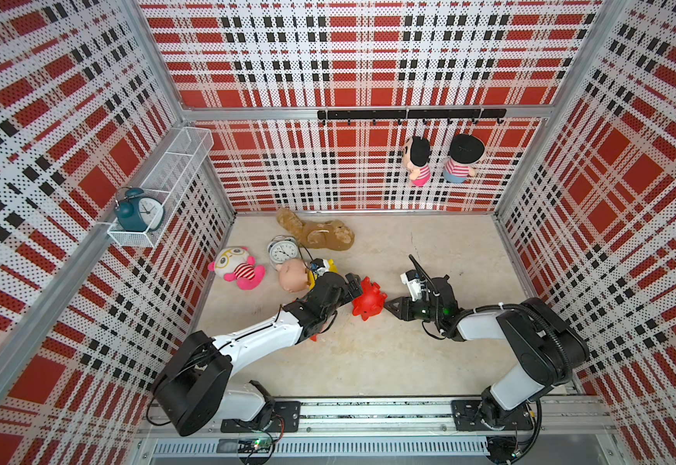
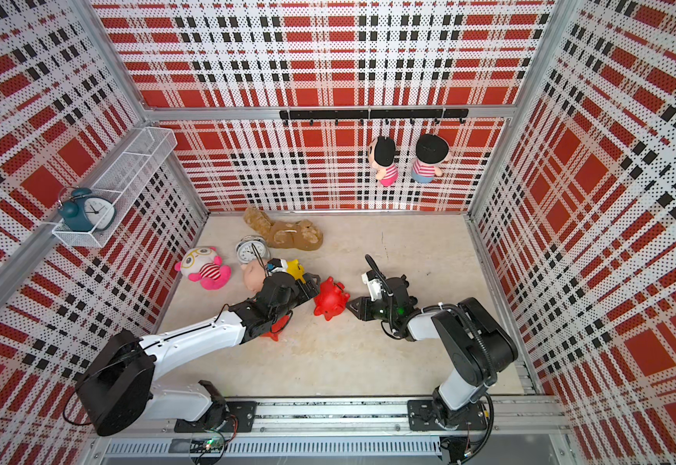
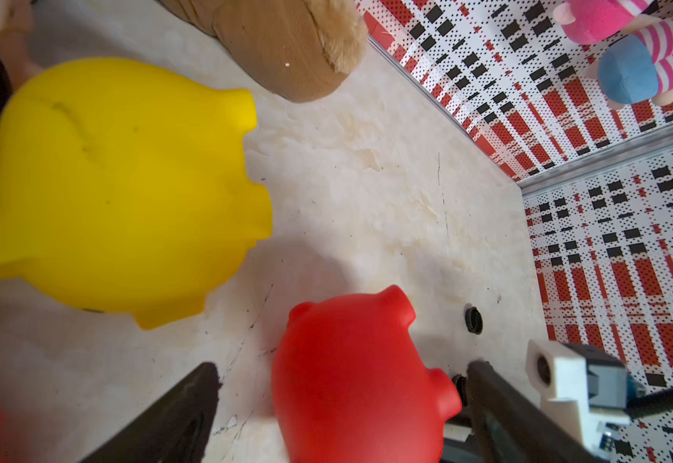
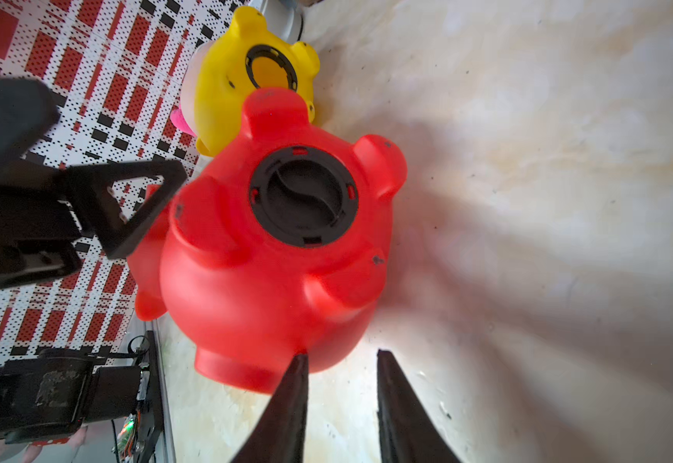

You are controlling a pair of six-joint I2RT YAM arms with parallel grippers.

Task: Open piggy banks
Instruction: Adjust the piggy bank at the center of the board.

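Item one: my left arm (image 1: 256, 338), stretched low and forward. Left gripper (image 1: 354, 286), jaws spread wide, clamping nothing.

Item two: my right arm (image 1: 477, 324), elbow folded, forearm turned inward. Right gripper (image 4: 341, 354), jaws a narrow gap apart, empty.

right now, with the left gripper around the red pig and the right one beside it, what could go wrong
1. The left gripper stands open around the red piggy bank, a gap showing on one side; if the black plug is twisted now, the pig may spin or roll.
2. The right gripper points below the plug, at the pig's edge; pushing forward could shove the pig toward the yellow piggy bank, already unplugged.
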